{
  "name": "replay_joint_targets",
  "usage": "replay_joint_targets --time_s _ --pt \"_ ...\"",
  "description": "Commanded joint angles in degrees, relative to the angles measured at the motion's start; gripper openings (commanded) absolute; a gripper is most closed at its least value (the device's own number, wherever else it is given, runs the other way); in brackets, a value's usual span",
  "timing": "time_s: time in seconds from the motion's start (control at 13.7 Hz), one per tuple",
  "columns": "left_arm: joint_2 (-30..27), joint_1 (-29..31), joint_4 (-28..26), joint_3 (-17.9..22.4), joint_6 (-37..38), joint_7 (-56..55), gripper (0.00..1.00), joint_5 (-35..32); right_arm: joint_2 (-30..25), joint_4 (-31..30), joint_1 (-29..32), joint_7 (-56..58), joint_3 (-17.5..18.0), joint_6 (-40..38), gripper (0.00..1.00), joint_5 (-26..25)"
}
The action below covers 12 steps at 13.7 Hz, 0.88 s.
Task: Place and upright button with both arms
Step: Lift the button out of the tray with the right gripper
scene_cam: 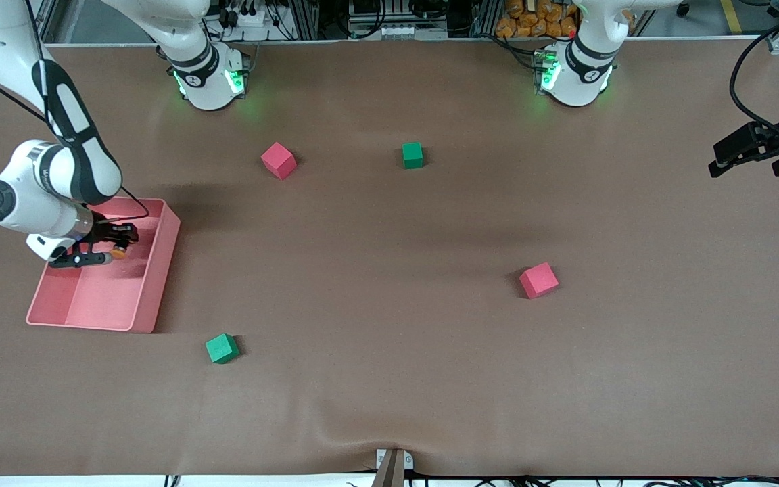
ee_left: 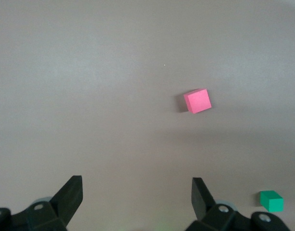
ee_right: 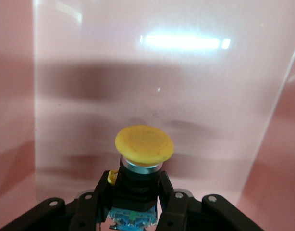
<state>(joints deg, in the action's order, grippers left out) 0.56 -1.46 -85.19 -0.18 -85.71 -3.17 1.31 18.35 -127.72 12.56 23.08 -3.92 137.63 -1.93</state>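
Hard to make out much of the button (scene_cam: 118, 253) from the front camera, it's just a speck of orange tucked under the right gripper (scene_cam: 107, 249), and the arm's white wrist covers part of the pink tray (scene_cam: 159, 270) too. The right wrist view sorts it out: the right gripper (ee_right: 138, 192) is clamped on the button's (ee_right: 142, 159) black body, orange cap pointing away from the camera, bluish end peeking out between the fingers (ee_right: 172, 202). It's all inside the tray (ee_right: 22, 96), which sits toward the right arm's end of the table. Can't tell if the button touches the tray floor or hangs just above it. Nothing else visible in the tray.

The left gripper (scene_cam: 754, 152) waits over the left arm's end of the table, partly cut off by the frame edge. Its wrist camera shows the jaws spread wide with nothing between them, just bare table, a pink cube (ee_left: 197, 101) and a green cube (ee_left: 272, 200).
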Motion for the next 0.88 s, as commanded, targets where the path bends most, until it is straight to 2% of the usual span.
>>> replay_joint_targets --time_s 0.0,0.15,0.44,0.8 --pt "0.14 0.23 0.73 -0.26 0.72 0.01 1.0 -1.14 -3.32 3.86 0.8 6.96 0.14 -8.12 0.0 0.35" --pt "0.14 0.23 0.73 -0.26 0.72 0.1 1.0 -1.14 -4.9 8.16 0.37 9.52 0.14 -14.99 0.0 0.35" --pt "0.14 0.14 0.73 -0.34 0.72 0.01 1.0 -1.14 -5.52 16.6 -2.26 15.84 0.75 -23.36 0.0 0.35" --pt "0.23 -0.12 0.73 -0.34 0.72 -0.16 1.0 -0.96 -4.64 24.87 -14.73 17.35 0.75 -23.55 0.0 0.44"
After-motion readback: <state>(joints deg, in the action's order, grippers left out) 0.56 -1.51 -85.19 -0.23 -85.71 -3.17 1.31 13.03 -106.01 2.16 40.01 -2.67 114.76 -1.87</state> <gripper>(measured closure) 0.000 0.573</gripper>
